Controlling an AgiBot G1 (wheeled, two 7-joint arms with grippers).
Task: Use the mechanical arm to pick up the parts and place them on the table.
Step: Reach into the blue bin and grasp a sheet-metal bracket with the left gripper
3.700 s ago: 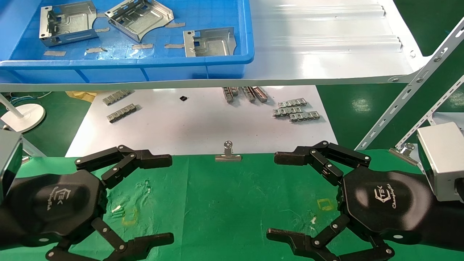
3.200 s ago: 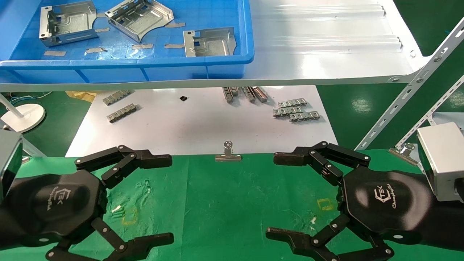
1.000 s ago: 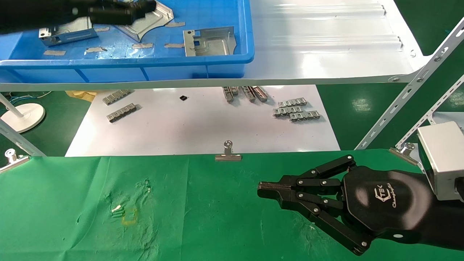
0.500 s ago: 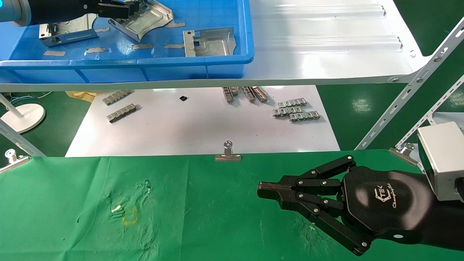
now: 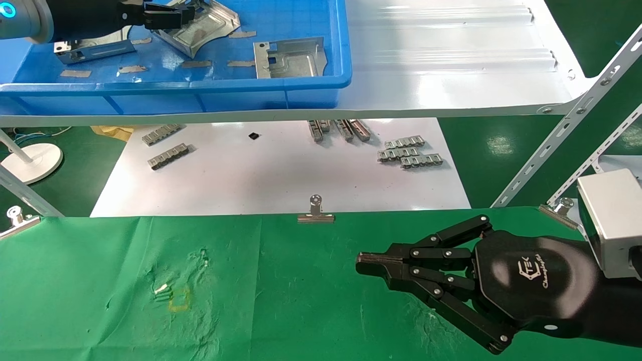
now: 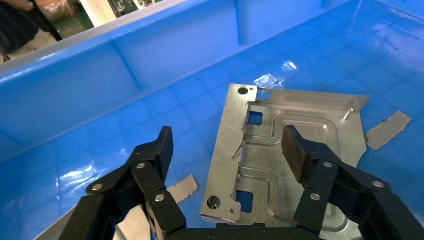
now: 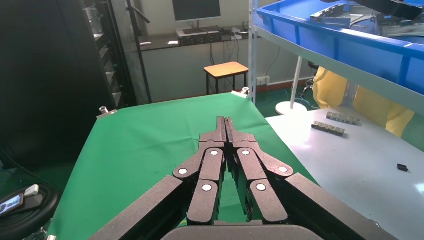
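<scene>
Up in the blue bin (image 5: pixel 281 95), the left gripper (image 6: pixel 227 150) hangs spread wide over a silver bracket (image 6: pixel 295 150), gripping nothing; the right gripper (image 5: pixel 368 263) sits pinched closed, empty, above the green table (image 5: pixel 281 301)

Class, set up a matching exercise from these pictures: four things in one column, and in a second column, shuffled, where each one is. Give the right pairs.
Things
1. left gripper
2. right gripper
3. binder clip
4. grey segmented strips

Places
A. on the white flat sheet
B. at the far edge of the green cloth
C. inside the blue bin, open astride a silver bracket
D. high over the green table, fingers closed

Pairs: 1-C, 2-D, 3-B, 4-A
</scene>
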